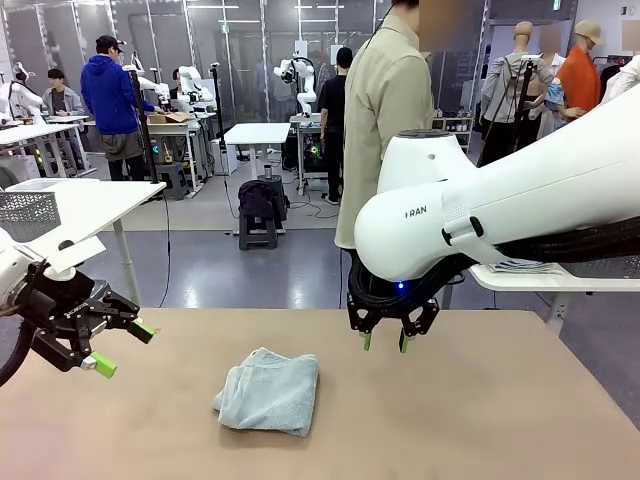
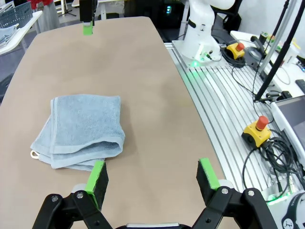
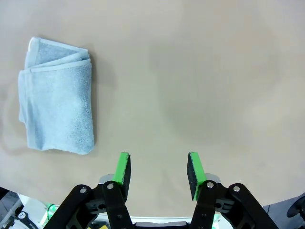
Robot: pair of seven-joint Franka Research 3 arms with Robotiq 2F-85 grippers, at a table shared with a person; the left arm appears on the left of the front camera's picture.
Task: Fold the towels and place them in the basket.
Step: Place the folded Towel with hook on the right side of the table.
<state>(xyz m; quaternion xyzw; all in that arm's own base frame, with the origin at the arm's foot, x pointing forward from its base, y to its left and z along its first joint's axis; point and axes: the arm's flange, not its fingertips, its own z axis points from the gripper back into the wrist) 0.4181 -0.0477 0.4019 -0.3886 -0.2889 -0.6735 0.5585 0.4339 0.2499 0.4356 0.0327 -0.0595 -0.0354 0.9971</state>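
Both of my grippers are empty and clear of the cloth. My left gripper (image 1: 124,347) hangs over the left edge of the tan table (image 1: 500,400) with its green pads spread about as wide as they go, tilted towards the middle and touching nothing. My right gripper (image 1: 385,341) points straight down above the far half of the table, its jaws part-way open, with only bare tabletop between them.

The light blue-grey terry hand towel (image 1: 270,390) lies flat near the middle of the table, slightly to my left and closer to the near edge. It sits between my two grippers and apart from both. It is doubled over into a compact rectangle, with stacked hems showing along one side and a small white loop at one corner. I judge the folding done or nearly so. Standing off with the jaws parted leaves either arm free to drop onto the bundle and carry it to the basket.
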